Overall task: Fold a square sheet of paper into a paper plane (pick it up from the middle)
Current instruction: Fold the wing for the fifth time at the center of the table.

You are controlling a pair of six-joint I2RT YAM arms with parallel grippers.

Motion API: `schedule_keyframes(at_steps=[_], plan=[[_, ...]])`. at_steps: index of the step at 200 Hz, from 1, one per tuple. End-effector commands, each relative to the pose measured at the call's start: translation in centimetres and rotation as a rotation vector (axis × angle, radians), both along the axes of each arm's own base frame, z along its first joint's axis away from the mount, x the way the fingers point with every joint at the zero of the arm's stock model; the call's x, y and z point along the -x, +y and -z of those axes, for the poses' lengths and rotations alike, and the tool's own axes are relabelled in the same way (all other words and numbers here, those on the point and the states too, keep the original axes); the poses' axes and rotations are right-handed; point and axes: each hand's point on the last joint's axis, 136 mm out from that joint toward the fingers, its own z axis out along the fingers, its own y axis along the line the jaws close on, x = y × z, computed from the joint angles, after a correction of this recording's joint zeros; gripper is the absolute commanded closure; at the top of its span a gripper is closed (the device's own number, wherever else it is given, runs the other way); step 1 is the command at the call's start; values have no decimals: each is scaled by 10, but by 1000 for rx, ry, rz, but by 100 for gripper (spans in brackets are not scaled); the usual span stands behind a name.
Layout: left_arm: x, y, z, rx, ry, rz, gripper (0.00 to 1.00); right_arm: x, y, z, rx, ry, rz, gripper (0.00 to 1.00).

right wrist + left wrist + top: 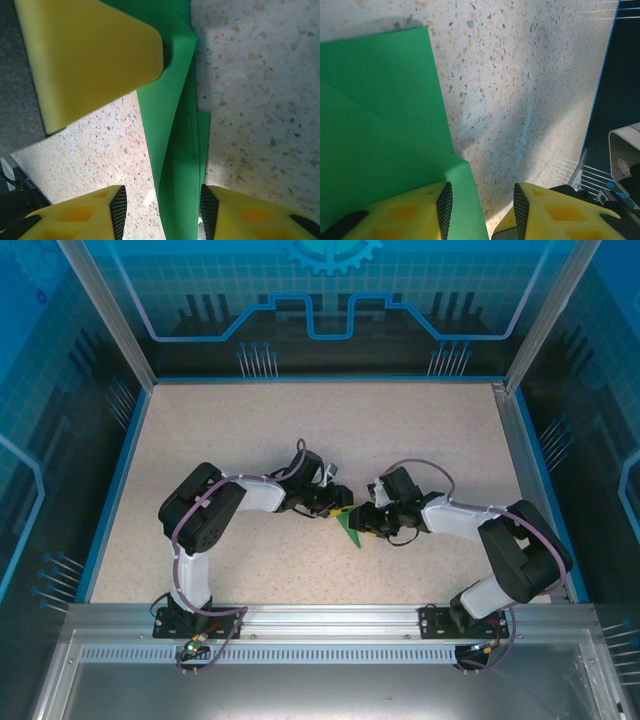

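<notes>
Two grippers worked one piece. The left gripper, half open and empty, rested one finger on the thin bright green folded paper sheet. The right gripper, jaws apart, straddled the sheet's narrow folded end without clamping it. Judged mid-fold; the next move calls for pressing that crease flat.

Went through all three feeds and couldn't read a single word, number or brand anywhere. Closest I got was a gear emblem on the blue back wall.
</notes>
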Motion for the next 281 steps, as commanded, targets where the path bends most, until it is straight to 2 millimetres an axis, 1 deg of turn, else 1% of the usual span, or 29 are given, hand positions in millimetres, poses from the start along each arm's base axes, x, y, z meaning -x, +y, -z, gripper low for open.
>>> schedule_keyframes(at_steps=[1, 17, 34, 60, 73, 89, 110, 128, 148, 189, 205, 214, 232, 251, 269, 281], plan=[[10, 12, 34, -94, 63, -3, 58, 5, 7, 3, 14, 14, -50, 55], [10, 12, 33, -94, 63, -1, 58, 6, 8, 5, 24, 14, -55, 56], [10, 12, 33, -94, 64, -2, 58, 9, 4, 12, 51, 30, -52, 57], [10, 12, 33, -95, 65, 0, 58, 14, 2, 20, 76, 46, -66, 64], [11, 12, 33, -95, 66, 1, 58, 17, -1, 26, 103, 62, -71, 65], [11, 13, 34, -98, 68, 1, 58, 24, -5, 34, 133, 93, -79, 71], [12, 13, 34, -98, 69, 1, 58, 31, -10, 43, 165, 121, -81, 73], [12, 13, 34, -98, 69, 3, 58, 38, -10, 46, 168, 137, -90, 74], [12, 13, 34, -98, 68, 3, 58, 40, -7, 41, 158, 131, -98, 74], [13, 14, 35, -100, 72, 8, 58, 28, 0, 10, 114, 52, -83, 70], [14, 13, 34, -97, 73, 10, 58, 25, 2, 3, 102, 35, -83, 67], [14, 13, 34, -96, 73, 11, 58, 24, 3, 2, 98, 31, -85, 67], [14, 12, 34, -93, 74, 14, 58, 23, 4, 1, 92, 33, -86, 70], [14, 12, 34, -92, 76, 16, 58, 24, 3, 3, 98, 37, -81, 70], [14, 12, 34, -93, 76, 17, 58, 22, 2, 1, 100, 22, -73, 69], [15, 12, 34, -93, 77, 20, 58, 20, 0, -2, 106, 9, -66, 66]])
